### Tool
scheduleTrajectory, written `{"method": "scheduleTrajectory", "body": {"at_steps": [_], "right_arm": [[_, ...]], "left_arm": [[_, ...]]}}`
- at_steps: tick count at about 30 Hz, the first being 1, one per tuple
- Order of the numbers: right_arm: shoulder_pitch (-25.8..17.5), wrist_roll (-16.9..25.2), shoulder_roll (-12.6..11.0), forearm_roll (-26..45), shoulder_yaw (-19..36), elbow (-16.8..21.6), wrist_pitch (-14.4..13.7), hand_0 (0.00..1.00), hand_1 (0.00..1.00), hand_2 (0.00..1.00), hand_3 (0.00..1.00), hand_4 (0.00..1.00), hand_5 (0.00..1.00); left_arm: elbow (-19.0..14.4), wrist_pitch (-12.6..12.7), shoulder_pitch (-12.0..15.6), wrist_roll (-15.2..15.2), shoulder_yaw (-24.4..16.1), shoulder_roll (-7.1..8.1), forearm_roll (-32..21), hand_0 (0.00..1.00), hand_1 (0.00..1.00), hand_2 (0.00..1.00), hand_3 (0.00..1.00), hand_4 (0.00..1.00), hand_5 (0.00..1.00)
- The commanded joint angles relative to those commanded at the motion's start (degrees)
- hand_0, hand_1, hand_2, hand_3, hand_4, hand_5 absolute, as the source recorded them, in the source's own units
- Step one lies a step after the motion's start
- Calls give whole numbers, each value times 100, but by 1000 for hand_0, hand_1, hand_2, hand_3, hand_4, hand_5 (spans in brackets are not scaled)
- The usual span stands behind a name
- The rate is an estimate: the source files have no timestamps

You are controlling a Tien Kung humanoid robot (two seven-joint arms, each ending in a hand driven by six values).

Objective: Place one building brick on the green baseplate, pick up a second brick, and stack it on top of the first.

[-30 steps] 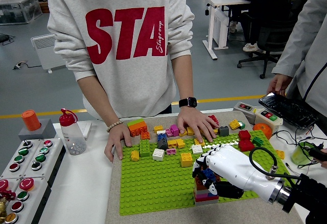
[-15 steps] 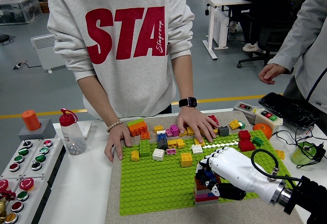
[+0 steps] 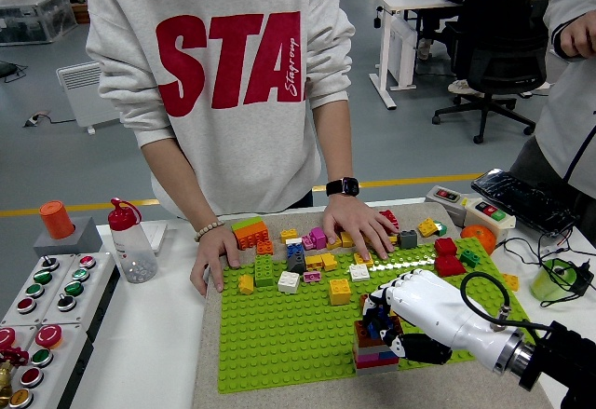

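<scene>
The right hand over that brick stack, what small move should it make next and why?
Probably press straight down, then let go. The right hand has its fingers curled on the top brick of the stack near the green baseplate's front edge, so seating it looks like the remaining step.

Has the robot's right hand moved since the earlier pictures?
Yes. The right hand has slid slightly to the right, judged against the yellow brick, staying over the brick stack.

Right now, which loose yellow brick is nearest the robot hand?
The yellow brick on the baseplate, just left of the right hand. The other yellow ones lie farther back by the person's hands.
</scene>
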Motion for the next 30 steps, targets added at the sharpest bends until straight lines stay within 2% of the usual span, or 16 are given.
{"method": "scheduleTrajectory", "body": {"at_steps": [15, 30], "right_arm": [[-32, -67, 3, -18, -4, 2, 57, 477, 496, 532, 521, 284, 208], [-77, -153, 7, 26, 5, 1, 143, 427, 468, 528, 521, 286, 206]], "left_arm": [[0, 6, 28, 6, -28, -6, 51, 664, 683, 697, 575, 297, 998], [0, 4, 27, -1, -3, -3, 28, 664, 682, 697, 574, 296, 998]]}}
